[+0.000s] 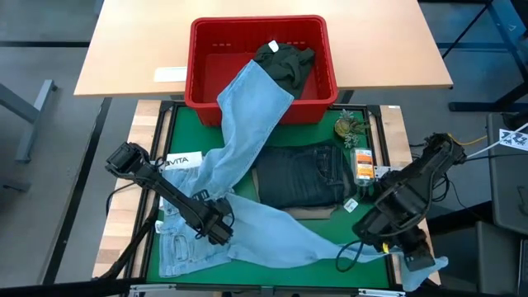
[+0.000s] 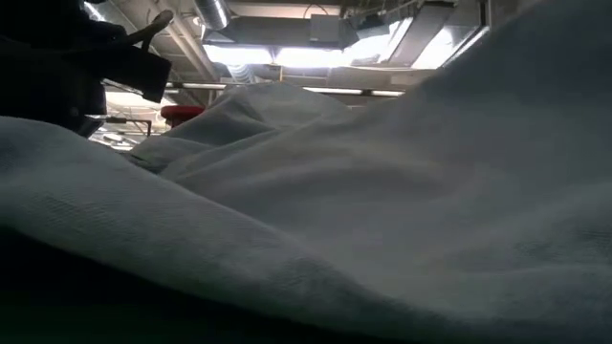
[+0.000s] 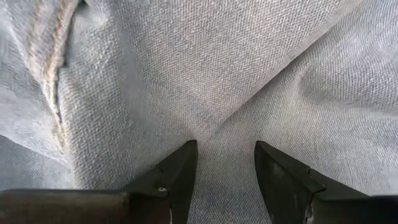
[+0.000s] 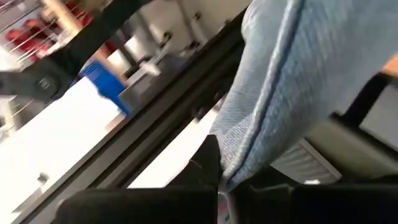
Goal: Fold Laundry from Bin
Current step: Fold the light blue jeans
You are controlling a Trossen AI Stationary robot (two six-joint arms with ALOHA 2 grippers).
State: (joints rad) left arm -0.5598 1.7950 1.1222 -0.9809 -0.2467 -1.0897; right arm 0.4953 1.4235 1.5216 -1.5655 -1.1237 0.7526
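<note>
The light blue jeans (image 1: 247,165) lie spread over the green mat (image 1: 183,125). One leg is draped up over the front rim of the red bin (image 1: 260,62), and the other runs toward the near right corner. A dark olive piece (image 1: 285,59) lies in the bin. Dark navy jeans (image 1: 301,175) lie folded on the mat's middle. My left gripper (image 1: 216,224) stands open on the light jeans near where the legs meet. My right gripper (image 1: 419,262), raised off the mat's near right corner, is shut on that leg's end. Pale cloth (image 2: 363,210) fills the low view. My left gripper comes from above, pointing steeply down, and sets its spread fingertips (image 3: 184,163) on the denim beside a crease (image 3: 217,127); the cloth there lies flat on the mat. My right gripper pinches the hem end of the jeans leg (image 4: 231,163) between its two fingers. That end is lifted off the mat, and the leg runs back from it toward the middle.
A small plant-like thing (image 1: 348,125) and an orange-labelled item (image 1: 363,163) sit right of the navy jeans. A white label (image 1: 183,160) lies on the mat's left. The bin stands on a wooden table (image 1: 132,49) behind the mat.
</note>
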